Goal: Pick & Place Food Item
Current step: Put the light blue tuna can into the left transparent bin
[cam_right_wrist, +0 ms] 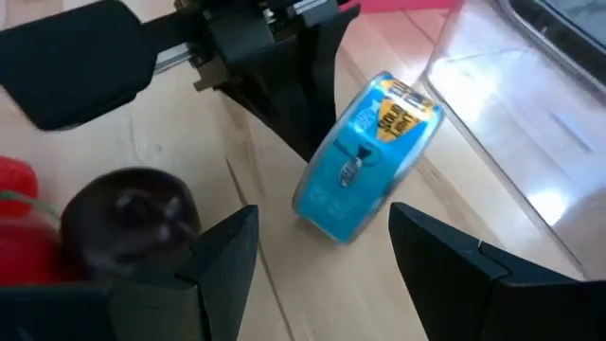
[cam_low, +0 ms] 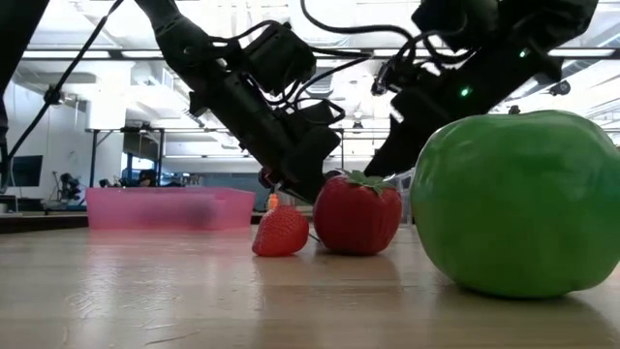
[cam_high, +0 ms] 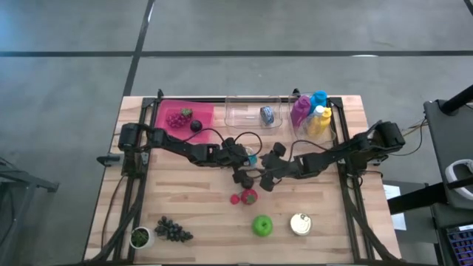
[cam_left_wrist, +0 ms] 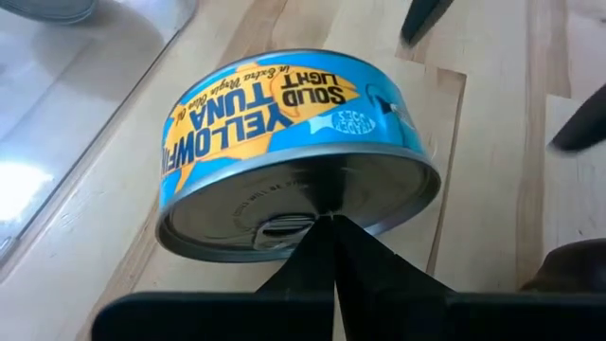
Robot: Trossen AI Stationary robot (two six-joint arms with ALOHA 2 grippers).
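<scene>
A blue yellowfin tuna can stands tipped on its rim at the table's middle, leaning against my left gripper, which is shut. My right gripper hangs open just to the can's right. Its fingers stand on either side of the can in its wrist view, short of it and touching nothing. A dark round fruit lies beside the right gripper's finger. My left gripper touches the can's lid with its shut fingertips, close to the rim and beside the pull tab. The fingers slant down from the table's left. The can is tilted, its lower rim on the wood, its lid facing the fingers.
Two strawberries lie just in front of the grippers, then a green apple and a tin. Dark grapes and a small pot sit front left. A pink tray, clear bin and bottles line the far edge.
</scene>
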